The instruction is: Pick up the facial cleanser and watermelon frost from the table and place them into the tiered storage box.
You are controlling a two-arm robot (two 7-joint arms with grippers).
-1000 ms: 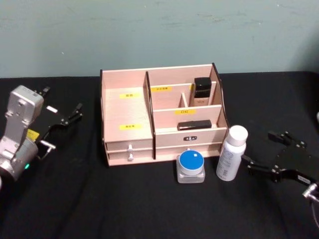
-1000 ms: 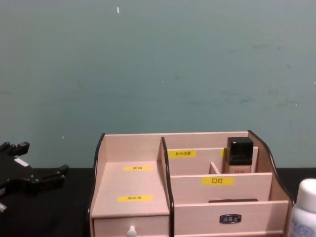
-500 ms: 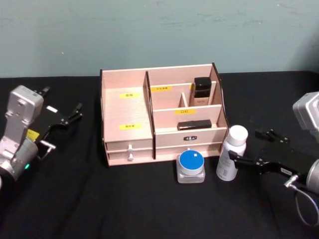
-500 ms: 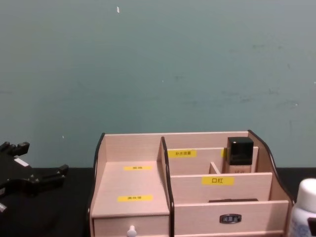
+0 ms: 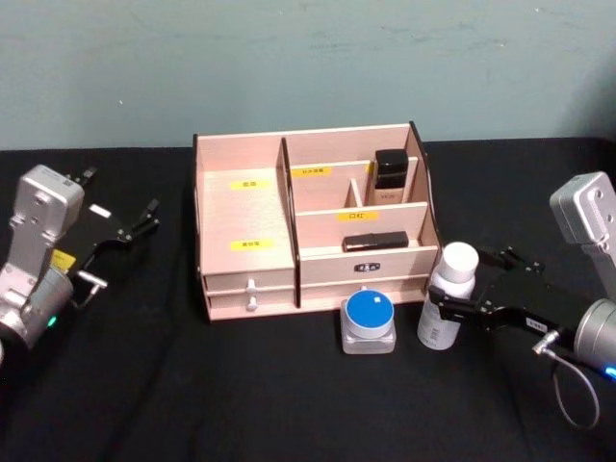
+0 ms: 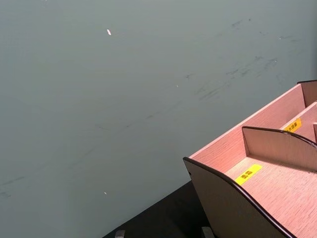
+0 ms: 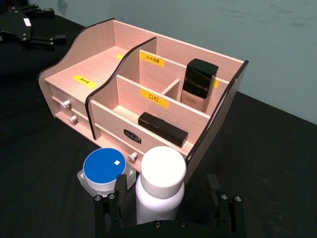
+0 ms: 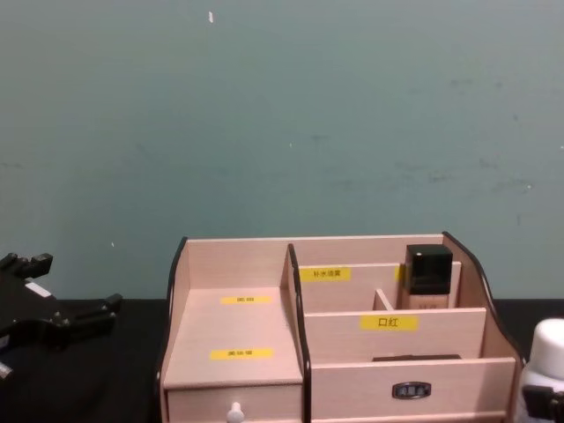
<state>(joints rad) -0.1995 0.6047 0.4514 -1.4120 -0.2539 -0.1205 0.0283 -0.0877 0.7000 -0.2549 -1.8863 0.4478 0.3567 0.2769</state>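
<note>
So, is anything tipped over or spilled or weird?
Nothing stands out. The white plastic bottle stands upright inside the open right claw, the blue-lidded jar sits flat, and the light-wood tiered storage box looks undamaged.

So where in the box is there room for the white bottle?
The wide left half of the tiered storage box is bare, also the back cell beside the black-capped bottle. A black case fills about half the front slot. Crowded before the drawers: blue-lidded jar, white bottle, right gripper open around it. Left gripper parked far left.
</note>
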